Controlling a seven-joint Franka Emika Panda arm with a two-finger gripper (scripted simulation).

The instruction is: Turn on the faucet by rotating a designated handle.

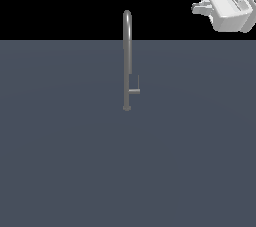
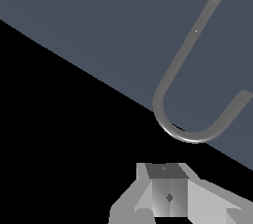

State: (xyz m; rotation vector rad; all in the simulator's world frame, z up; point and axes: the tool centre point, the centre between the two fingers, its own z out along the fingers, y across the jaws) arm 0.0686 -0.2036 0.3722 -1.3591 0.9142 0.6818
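So far nothing of the task looks done. Left to right in the exterior view: the faucet (image 1: 127, 61) stands upright near the middle of the bench (image 1: 60, 161), toward its far edge; the handle (image 1: 135, 89) juts from the pipe's lower side, untouched; the tool (image 1: 196, 8) hangs beyond the far right corner, well apart. Whether its jaws are parted I cannot tell. Approach, contact and rotation all remain.
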